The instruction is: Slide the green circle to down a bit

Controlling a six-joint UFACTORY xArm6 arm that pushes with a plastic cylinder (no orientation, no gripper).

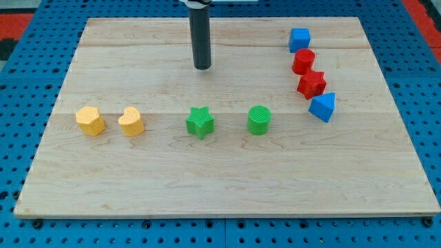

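Observation:
The green circle (259, 119) stands on the wooden board (227, 186) a little right of centre. My tip (202, 67) is at the end of the dark rod coming down from the view's top. It is up and to the left of the green circle, well apart from it, and above the green star (200, 122). It touches no block.
A yellow hexagon-like block (90, 120) and a yellow heart (131, 121) sit at the view's left. At the upper right a blue cube (300, 39), red cylinder (303, 62), red star (311, 84) and blue triangle (322, 107) form a close column.

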